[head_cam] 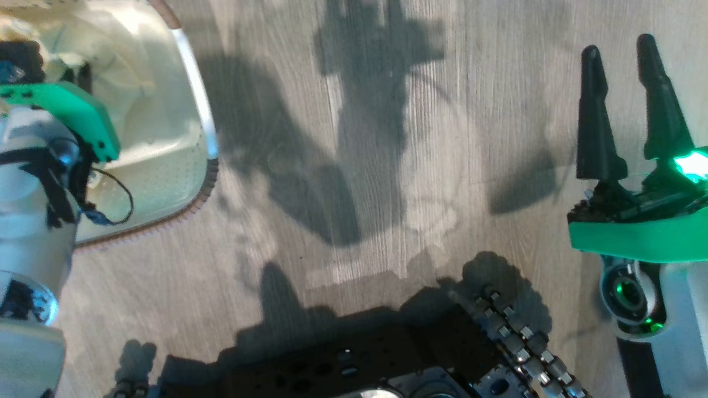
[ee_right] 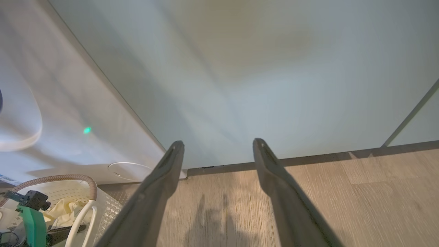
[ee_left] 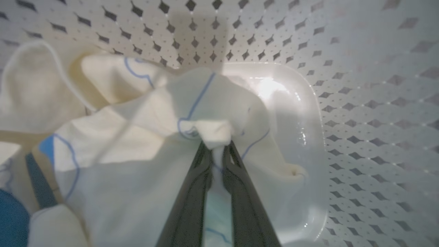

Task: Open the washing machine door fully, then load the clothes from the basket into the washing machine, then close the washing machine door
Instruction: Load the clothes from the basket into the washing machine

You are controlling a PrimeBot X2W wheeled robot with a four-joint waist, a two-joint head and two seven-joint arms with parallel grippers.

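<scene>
While over shadowed plank floor: left pincer tight on clothes; right pincer spread.

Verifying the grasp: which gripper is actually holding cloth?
The left gripper, shut on a fold of the blue-outlined cream garment in the basket; the right gripper hangs open and empty.

The clothes are lying in the basket, one fold sitting between the fingers of the left gripper; the basket's wall is standing ahead and to its right.
</scene>
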